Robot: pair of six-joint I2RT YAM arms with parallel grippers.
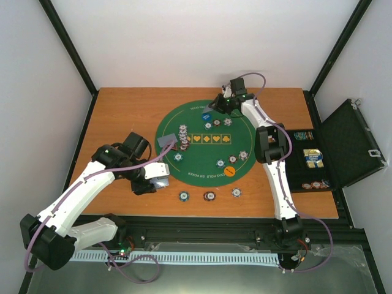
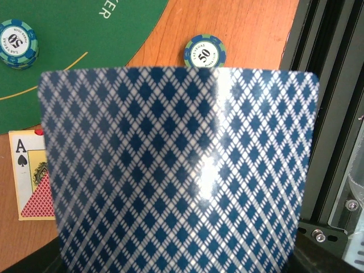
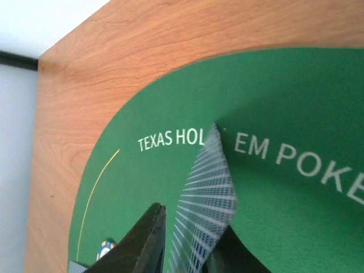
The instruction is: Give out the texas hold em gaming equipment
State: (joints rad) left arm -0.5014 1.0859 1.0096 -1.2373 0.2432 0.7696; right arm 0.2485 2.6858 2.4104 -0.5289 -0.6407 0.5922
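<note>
Left fingers [image 1: 152, 183] clamped on a blue-diamond-backed card [image 2: 182, 170], held up over the table [image 2: 244, 34] just off the green mat [image 2: 85, 45]. A teal chip [image 2: 205, 51] and an ace of spades [image 2: 25, 170] lie on the table beneath. Right fingers [image 3: 145, 242] flank a second card [image 3: 207, 199], edge-on over the mat's far lettering. Clamped or loose, cannot tell.

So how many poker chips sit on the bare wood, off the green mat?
3, in a row on the near side of the mat: left chip, middle chip, right chip. The left arm could hide another.
</note>
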